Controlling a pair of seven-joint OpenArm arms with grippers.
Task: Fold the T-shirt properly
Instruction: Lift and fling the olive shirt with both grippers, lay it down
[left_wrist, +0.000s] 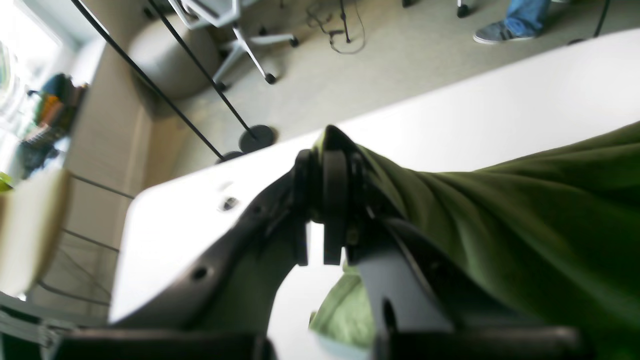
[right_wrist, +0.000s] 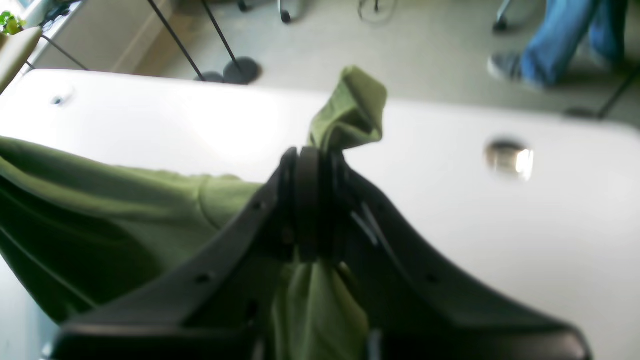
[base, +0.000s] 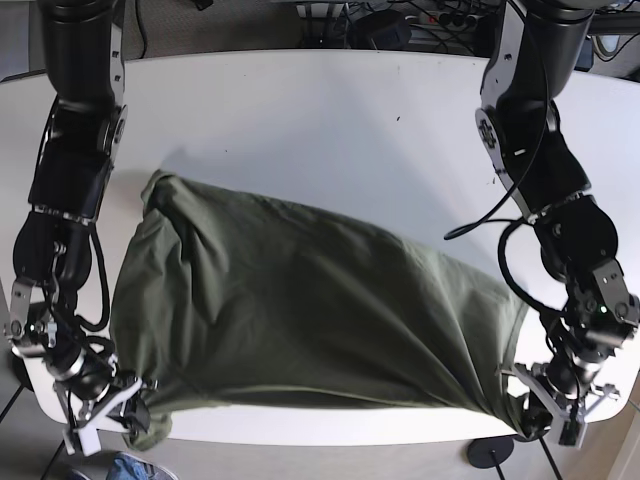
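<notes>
Folding looks barely begun: both jaws, left (base: 548, 402) and right (base: 112, 405), are clamped on corners of the shirt (base: 310, 320), which sags unfolded between them over the surface (base: 300, 110).

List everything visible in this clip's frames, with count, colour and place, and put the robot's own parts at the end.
T-shirt: one, olive green, spread across the table, its near edge lifted at both corners.
Table: one, white, under the shirt.
Office chair: one, white-framed, on the floor beyond the table.
Stand bases: two, black, round, on the floor by the table's edge.
Person's leg: blue jeans, grey shoe, on the floor past the table.
Left gripper: one, black, shut on the shirt's corner.
Right gripper: one, black, shut on the other corner.
</notes>
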